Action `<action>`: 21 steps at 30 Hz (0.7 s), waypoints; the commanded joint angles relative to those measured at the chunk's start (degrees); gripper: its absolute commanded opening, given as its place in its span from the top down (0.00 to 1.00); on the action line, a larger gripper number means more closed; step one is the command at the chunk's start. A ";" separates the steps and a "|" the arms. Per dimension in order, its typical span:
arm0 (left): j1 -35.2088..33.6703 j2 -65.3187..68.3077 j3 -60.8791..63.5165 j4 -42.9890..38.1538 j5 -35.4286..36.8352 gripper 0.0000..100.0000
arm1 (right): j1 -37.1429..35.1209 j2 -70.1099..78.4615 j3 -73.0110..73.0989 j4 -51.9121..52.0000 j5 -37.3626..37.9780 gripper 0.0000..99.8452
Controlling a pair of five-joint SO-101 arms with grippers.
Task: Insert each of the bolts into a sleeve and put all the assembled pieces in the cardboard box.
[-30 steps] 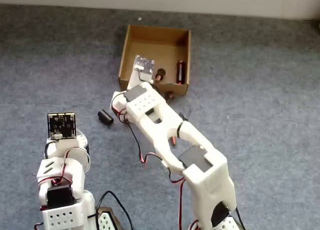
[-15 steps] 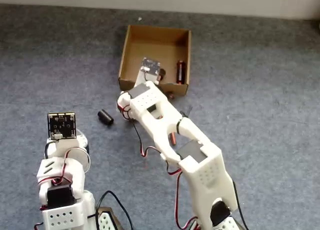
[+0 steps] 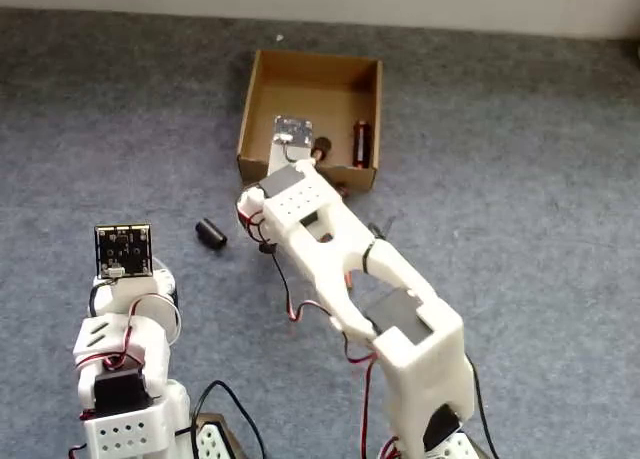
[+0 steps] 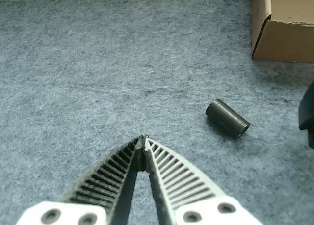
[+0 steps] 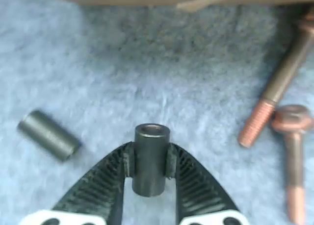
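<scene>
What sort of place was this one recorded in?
Probably a lab or hobby robot bench: two white plastic arms on a grey carpet-like surface, with a small brown cardboard box, copper-coloured bolts and black cylindrical sleeves.

White plastic arms (image 3: 315, 224) carry black servos (image 3: 395, 314), red-black cables (image 3: 296, 311) and ribbed gripper fingers (image 4: 171, 168).

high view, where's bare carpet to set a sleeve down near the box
Bare carpet lies left of the cardboard box and the loose sleeve, and all along the box's right side. Crowded: the box's front wall, where the right gripper, holding a sleeve, and two bolts sit.
</scene>
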 commanded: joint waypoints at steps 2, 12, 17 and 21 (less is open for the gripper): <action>-0.31 -0.31 -1.89 -1.23 -0.26 0.99 | 0.40 -18.07 7.43 0.13 6.33 0.99; -0.31 -0.31 -1.89 -1.23 -0.35 0.99 | 0.75 -51.03 29.93 0.04 14.24 0.99; -0.31 -0.31 -1.89 -1.23 -0.35 0.99 | 2.95 -65.01 39.87 -0.31 14.33 0.99; -0.31 -0.31 -1.80 -1.14 -0.35 0.99 | 7.34 -76.26 50.33 -6.37 16.62 0.99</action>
